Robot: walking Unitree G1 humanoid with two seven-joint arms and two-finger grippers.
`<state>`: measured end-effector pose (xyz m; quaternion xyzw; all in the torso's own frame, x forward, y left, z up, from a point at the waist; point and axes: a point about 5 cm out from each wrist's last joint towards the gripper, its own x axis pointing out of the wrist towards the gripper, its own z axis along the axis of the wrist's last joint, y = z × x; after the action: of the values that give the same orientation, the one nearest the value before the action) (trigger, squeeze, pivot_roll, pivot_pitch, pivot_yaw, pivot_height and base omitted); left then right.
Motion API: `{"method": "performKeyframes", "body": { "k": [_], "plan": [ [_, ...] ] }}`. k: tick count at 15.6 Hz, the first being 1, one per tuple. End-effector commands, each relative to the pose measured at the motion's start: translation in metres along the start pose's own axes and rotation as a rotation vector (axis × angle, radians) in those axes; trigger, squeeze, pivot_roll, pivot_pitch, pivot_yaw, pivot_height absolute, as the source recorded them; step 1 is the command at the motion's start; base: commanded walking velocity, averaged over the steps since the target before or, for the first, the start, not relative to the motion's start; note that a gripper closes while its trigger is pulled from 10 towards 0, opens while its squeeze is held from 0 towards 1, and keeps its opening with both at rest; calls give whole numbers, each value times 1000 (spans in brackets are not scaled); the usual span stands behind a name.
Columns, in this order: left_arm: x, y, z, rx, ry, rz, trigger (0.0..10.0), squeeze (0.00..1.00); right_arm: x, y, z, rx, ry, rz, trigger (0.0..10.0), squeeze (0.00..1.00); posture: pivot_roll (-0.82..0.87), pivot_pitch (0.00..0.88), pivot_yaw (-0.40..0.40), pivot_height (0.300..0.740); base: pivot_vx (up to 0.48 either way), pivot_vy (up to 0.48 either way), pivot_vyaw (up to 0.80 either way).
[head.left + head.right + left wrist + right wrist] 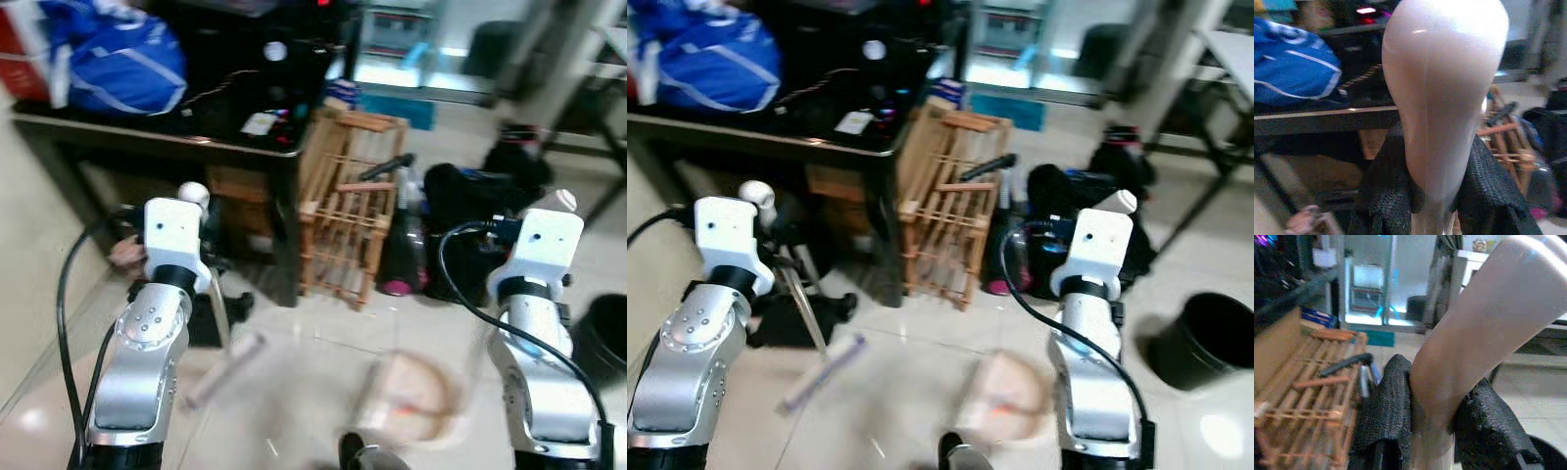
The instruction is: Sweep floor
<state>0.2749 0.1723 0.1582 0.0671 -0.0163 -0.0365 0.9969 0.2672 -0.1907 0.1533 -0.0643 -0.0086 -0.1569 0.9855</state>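
Sweeping looks underway: left end effector (pixel 1435 205) clamps a broom handle (pixel 1444 98), right end effector (pixel 1432 440) clamps a dustpan handle (pixel 1484 328); dustpan (pixel 416 397) rests on floor (pixel 294 392) between them, blurred.

Wooden crate (pixel 345 206), table (pixel 147 142) ahead

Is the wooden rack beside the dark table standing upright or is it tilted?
Standing upright. The wooden rack stands on the floor with its top level, beside the dark table.
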Motion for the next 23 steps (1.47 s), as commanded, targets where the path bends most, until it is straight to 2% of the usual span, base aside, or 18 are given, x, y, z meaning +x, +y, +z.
{"method": "performKeyframes", "body": {
  "k": [1, 3, 5, 6, 8, 10, 11, 12, 14, 17, 20, 23],
  "plan": [
    [-1, -7, 7, -9, -24, -34, 10000, 0, -1, -1, 4, 43, 3, 44, 10000, 0, 70, 0, 12, 740, 0, 0, -800],
    [-3, -9, 6, -37, -11, -64, 10000, 0, -3, 1, 5, 62, 16, 62, 10000, 0, 60, 0, 20, 740, 0, 0, -800],
    [0, -6, 8, 8, -23, -50, 10000, 0, -4, 5, 7, 57, 21, 89, 10000, 0, 60, 0, 22, 740, 0, 0, -800],
    [-1, -7, 9, -6, -22, -60, 10000, 0, -3, 6, 9, 29, 3, 99, 10000, 0, 61, 0, 23, 740, 0, 0, -800],
    [-2, -8, 8, -60, -6, -96, 10000, 0, -4, 2, 6, 48, 30, 77, 10000, 0, 58, 0, 26, 740, 0, 0, -800],
    [-2, -10, 4, -69, 20, -111, 10000, 0, -6, -4, 6, 54, 32, 52, 10000, 0, 44, 0, 38, 740, 0, 0, -800],
    [1, -9, 4, 2, -2, -93, 10000, 0, -5, -8, 9, 29, 9, 29, 10000, 0, 38, 0, 43, 740, 0, 0, -800],
    [4, -10, 3, 33, -7, -84, 10000, 0, -5, -10, 10, 50, 11, 14, 10000, 0, 39, 0, 47, 740, 0, 0, -800],
    [5, -9, 6, 27, -25, -99, 10000, 0, -6, -10, 10, 64, 22, 15, 10000, 0, 37, 0, 50, 740, 0, 0, -800],
    [6, -6, 9, 12, -50, -75, 10000, 0, -7, -9, 7, 29, 21, 3, 10000, 0, 44, 0, 47, 740, 0, 0, -800],
    [2, -2, 5, 17, -45, -37, 10000, 0, -3, -1, 11, 9, 13, 84, 10000, 0, 47, 0, 20, 740, 0, 0, -800],
    [1, -2, 5, 20, -45, -44, 10000, 0, -2, 1, 9, 19, 37, 102, 10000, 0, 57, 0, 7, 740, 0, 85, -800]
  ]
}}
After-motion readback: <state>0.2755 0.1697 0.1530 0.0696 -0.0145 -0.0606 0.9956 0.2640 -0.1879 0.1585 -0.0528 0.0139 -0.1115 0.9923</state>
